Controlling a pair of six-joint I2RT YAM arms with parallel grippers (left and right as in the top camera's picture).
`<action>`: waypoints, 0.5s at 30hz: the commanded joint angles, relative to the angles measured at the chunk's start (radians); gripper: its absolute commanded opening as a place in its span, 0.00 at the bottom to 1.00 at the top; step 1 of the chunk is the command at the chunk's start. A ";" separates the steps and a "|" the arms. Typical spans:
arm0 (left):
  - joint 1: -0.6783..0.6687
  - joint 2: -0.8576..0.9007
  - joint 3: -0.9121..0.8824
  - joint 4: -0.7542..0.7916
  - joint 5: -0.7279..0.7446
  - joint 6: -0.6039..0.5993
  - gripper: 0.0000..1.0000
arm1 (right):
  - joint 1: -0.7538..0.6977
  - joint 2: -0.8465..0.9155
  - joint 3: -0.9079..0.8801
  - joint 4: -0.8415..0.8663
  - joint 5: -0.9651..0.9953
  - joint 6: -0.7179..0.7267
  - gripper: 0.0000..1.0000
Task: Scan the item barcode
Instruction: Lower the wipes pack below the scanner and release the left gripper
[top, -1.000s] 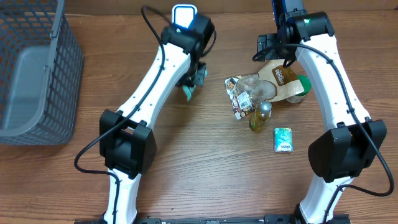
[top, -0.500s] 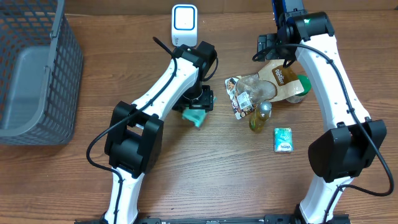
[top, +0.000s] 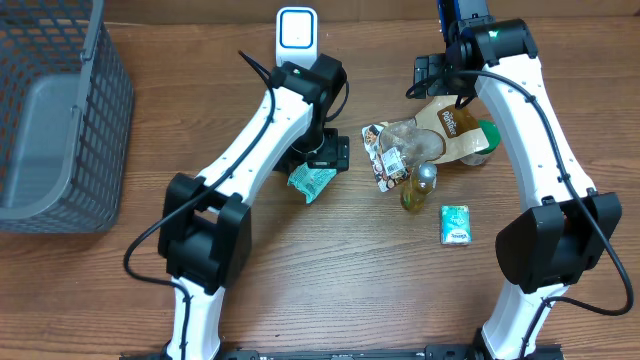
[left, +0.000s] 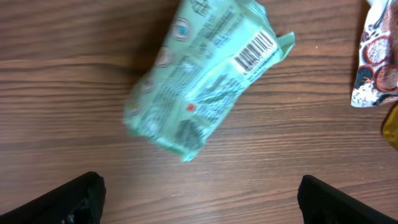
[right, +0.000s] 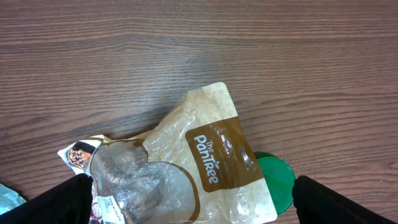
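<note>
1. We judge the step in hand to be the set-down: our left hand (left: 199, 199) hangs spread wide and grasps nothing, with the mint-green packet (left: 202, 78) lying loose on the counter (left: 62, 87) just ahead of its fingertips, barcode face up.
2. Our right hand (right: 186, 199) is likewise wide open and empty, hovering over the brown PanTree bag (right: 214, 168); a green lid (right: 277, 180) peeks out beside the bag.
3. The white scanner (top: 296, 30) stands beyond the left hand, near the counter's far edge.
4. Next, we judge, a hand must pick an item from the pile and turn its barcode toward the scanner.
5. We count one green packet, one PanTree bag, one printed snack pouch (top: 380, 155), one yellow bottle (top: 418, 188), one small teal box (top: 455, 224), one grey basket (top: 60, 110), one scanner.
</note>
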 joint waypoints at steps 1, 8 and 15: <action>0.013 -0.048 0.026 -0.006 -0.081 0.012 1.00 | -0.002 0.003 0.001 0.003 0.014 0.007 1.00; 0.013 -0.047 0.026 0.053 -0.078 0.012 1.00 | -0.002 0.003 0.001 0.003 0.014 0.007 1.00; 0.013 -0.047 0.026 0.075 -0.078 0.012 1.00 | -0.002 0.003 0.001 0.003 0.014 0.007 1.00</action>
